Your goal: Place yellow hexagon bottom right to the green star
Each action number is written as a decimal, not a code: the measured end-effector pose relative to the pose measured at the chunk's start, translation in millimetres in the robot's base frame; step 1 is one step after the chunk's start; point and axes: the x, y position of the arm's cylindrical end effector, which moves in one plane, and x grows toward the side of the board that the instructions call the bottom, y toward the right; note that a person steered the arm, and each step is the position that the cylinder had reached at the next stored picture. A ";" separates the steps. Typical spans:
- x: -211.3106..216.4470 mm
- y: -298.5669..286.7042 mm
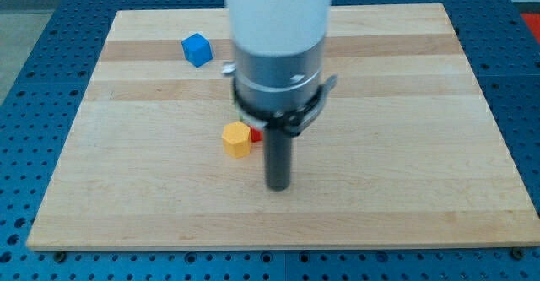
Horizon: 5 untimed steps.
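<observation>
The yellow hexagon point(238, 138) lies near the middle of the wooden board point(405, 146). A red block point(256, 134), shape unclear, touches its right side and is mostly hidden behind the rod. My tip point(278, 185) rests on the board just to the lower right of the yellow hexagon, a short gap away from it. Only a sliver of the green star shows, at the arm's left edge just above the yellow hexagon; the arm's wide body covers the upper middle of the board and hides the rest of it.
A blue cube point(196, 49) sits near the board's upper left. The board lies on a blue perforated table point(25, 104) that shows around its edges.
</observation>
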 end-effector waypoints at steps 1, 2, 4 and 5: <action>-7.4 -29.2; -18.3 -56.3; -38.5 -72.2; -38.8 -44.1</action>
